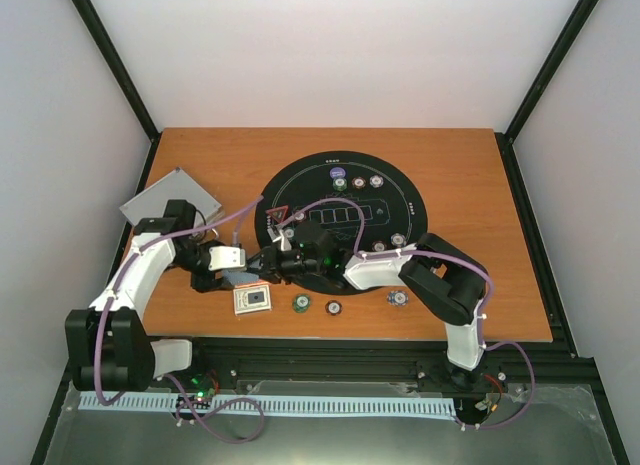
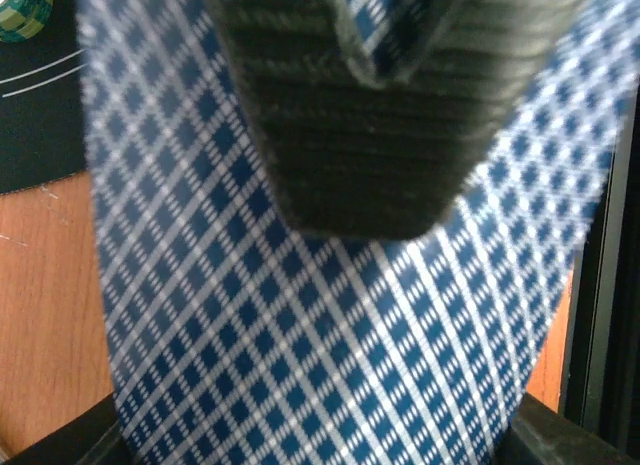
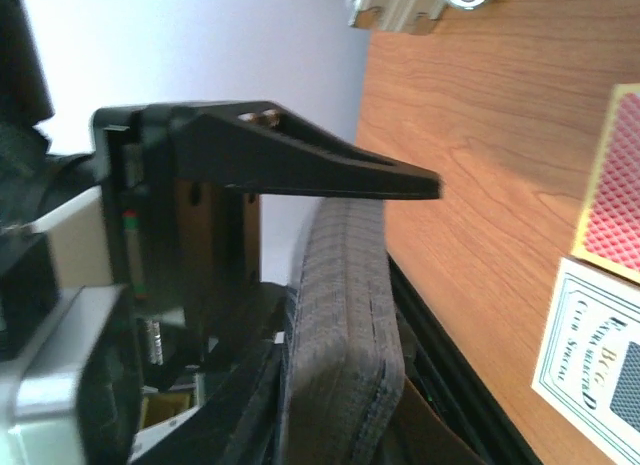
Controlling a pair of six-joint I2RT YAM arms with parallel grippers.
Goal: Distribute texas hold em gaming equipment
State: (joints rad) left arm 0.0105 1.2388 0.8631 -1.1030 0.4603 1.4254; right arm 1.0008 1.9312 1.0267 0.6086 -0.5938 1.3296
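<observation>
- Left claw [image 1: 240, 275]: clenched on the cards [image 2: 300, 325]. In its wrist view the blue-and-white diamond back runs from one finger to the other and fills the frame.
- Right claw [image 1: 268, 265]: one ribbed pad [image 2: 370, 135] lies on that same back. We cannot tell whether its jaws have closed.
- Cards: held off the table [image 1: 470, 165] between the two claws, at the near-left edge of the mat [image 1: 300, 185]. It is a thick deck of many cards.
- Handling, as we judge it: light, thick and glossy-slick. A card is likely to slide or bow if pinched at a corner. We would take it flat across the faces, close to a short edge, with the pads well onto it.
- Arms: the left arm comes in from the left, elbow out, wrist turned toward centre. The right arm folds across from the right, forearm low over the mat's near edge. The claws meet tip to tip.
- Around: chips [image 1: 358, 183] ring the mat, and three more lie on the wood in front of it. A card box [image 1: 252, 300] sits just beside the claws, and the case [image 1: 170, 200] is at far left.
</observation>
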